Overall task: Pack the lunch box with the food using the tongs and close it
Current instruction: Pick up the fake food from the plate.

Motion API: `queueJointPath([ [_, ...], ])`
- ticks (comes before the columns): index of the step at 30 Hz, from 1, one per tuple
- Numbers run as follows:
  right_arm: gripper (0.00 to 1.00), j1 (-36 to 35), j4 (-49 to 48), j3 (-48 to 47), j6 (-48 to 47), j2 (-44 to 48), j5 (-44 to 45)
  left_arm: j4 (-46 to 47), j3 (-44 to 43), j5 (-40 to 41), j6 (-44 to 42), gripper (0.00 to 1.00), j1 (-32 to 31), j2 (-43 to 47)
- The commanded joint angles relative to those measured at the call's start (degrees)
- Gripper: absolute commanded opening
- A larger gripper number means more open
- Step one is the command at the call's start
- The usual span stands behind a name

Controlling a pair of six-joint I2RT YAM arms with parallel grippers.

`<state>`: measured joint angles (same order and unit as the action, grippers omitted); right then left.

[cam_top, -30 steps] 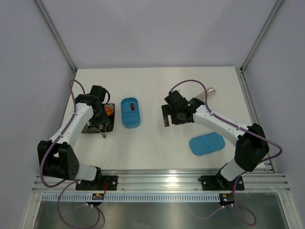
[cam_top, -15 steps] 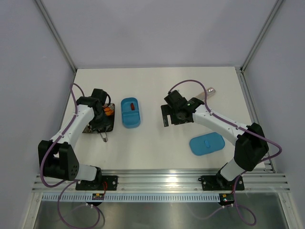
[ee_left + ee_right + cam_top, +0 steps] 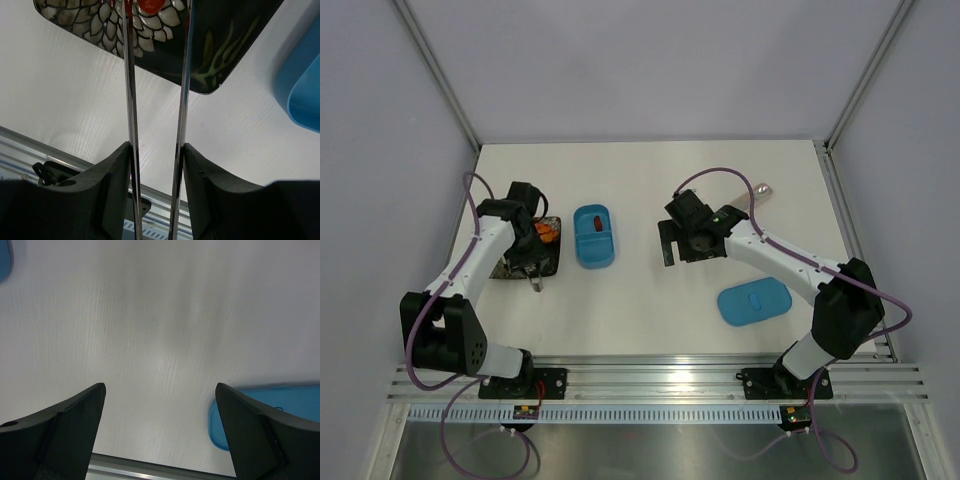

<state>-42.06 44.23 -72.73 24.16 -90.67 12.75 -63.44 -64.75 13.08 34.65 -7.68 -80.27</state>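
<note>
Slightly, the left arm has nudged over the plate [image 3: 227,47]; the right arm has not shifted. Now the left gripper [image 3: 157,150] pinches the tongs [image 3: 131,100], part-squeezed; their arms run out over the plate and flank a red food piece [image 3: 150,5] at the view's top edge; the tips are cut off, so I cannot tell contact. Best to squeeze evenly, lift straight, then swing to the lunch box [image 3: 300,90], just beside the plate, clearing its wall. The right gripper [image 3: 159,386] hangs spread and empty over the table [image 3: 160,315], with the lid [image 3: 272,412] near; the room between the arms looks ample.
</note>
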Motion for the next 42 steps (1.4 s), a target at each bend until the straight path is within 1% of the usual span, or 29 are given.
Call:
queueJointPath([
  [1, 0.99, 0.1, -1.0, 0.4, -0.3, 2.7, 0.4, 1.3, -2.6, -1.8, -1.7, 0.46, 1.4, -1.1],
  [10, 0.99, 0.1, -1.2, 1.6, 0.4, 3.9, 0.5, 2.4, -1.9, -2.2, -1.5, 0.46, 1.4, -3.1],
  [21, 0.99, 0.1, -1.1, 2.3, 1.1, 4.6, 0.8, 2.8, -3.7, -3.6, -2.7, 0.47, 2.6, -4.5],
  [23, 1.0, 0.1, -1.0, 2.4, 1.1, 4.7, 0.7, 2.4, -3.5, -4.0, -2.8, 0.45, 2.7, -4.4],
  [32, 0.99, 0.1, -0.9, 2.4, 1.7, 4.9, 1.1, -0.6, -1.7, -5.8, -1.6, 0.32, 2.7, 1.6],
  [34, 0.99, 0.1, -1.1, 2.2, 1.6, 4.5, 1.0, -1.5, -2.0, -6.5, -1.4, 0.24, 2.6, 3.0],
  [35, 0.99, 0.1, -1.1, 2.2, 1.6, 4.5, 0.9, -1.7, -2.2, -6.6, -1.4, 0.24, 2.6, 3.4],
  [36, 1.0, 0.1, -1.1, 2.1, 1.6, 4.5, 0.8, -2.1, -2.6, -6.9, -1.5, 0.19, 2.6, 3.8],
  [39, 0.99, 0.1, -1.1, 1.6, 1.5, 4.2, 0.6, -3.6, -4.5, -6.7, -1.5, 0.12, 2.6, 5.2],
  [40, 0.99, 0.1, -1.1, 1.6, 1.4, 4.1, 0.6, -4.0, -5.0, -6.4, -1.6, 0.08, 2.6, 5.4],
  [42, 1.0, 0.1, -1.0, 1.4, 1.4, 4.0, 0.6, -5.2, -6.5, -6.3, -1.8, 0.05, 2.6, 5.8],
])
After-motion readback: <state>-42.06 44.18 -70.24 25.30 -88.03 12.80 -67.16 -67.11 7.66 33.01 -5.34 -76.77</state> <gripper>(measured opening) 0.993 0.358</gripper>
